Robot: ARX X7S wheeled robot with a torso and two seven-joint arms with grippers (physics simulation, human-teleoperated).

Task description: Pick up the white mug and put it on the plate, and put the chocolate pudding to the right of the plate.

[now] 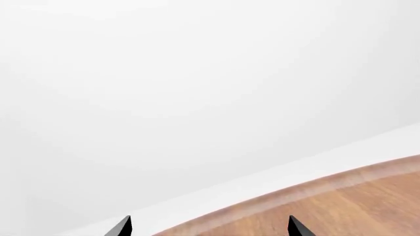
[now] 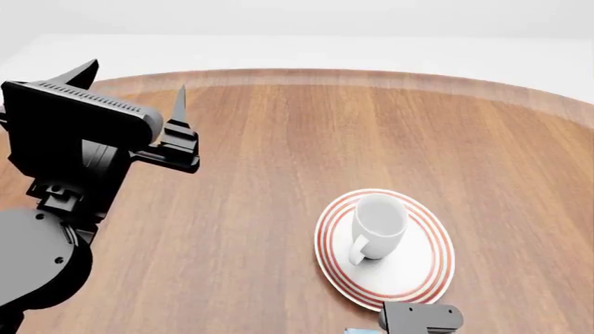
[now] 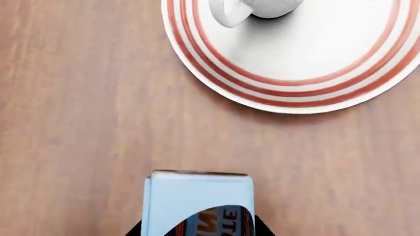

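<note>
The white mug (image 2: 379,224) stands upright on the red-ringed plate (image 2: 432,268), handle toward me; both also show in the right wrist view, the mug (image 3: 256,7) cut by the frame edge and the plate (image 3: 315,44) beyond the carton. My right gripper (image 3: 198,229) is shut on the chocolate pudding carton (image 3: 196,201), its black fingers (image 3: 261,229) against both sides, on the near side of the plate. In the head view the right gripper's body (image 2: 419,319) shows at the bottom edge, with a bit of the carton beside it. My left gripper (image 2: 135,87) is raised at the far left, open and empty.
The round wooden table (image 2: 278,139) has a pale rim; its far edge (image 1: 328,196) curves through the left wrist view against a white floor and wall. My left arm (image 2: 55,209) hangs over the table's left side.
</note>
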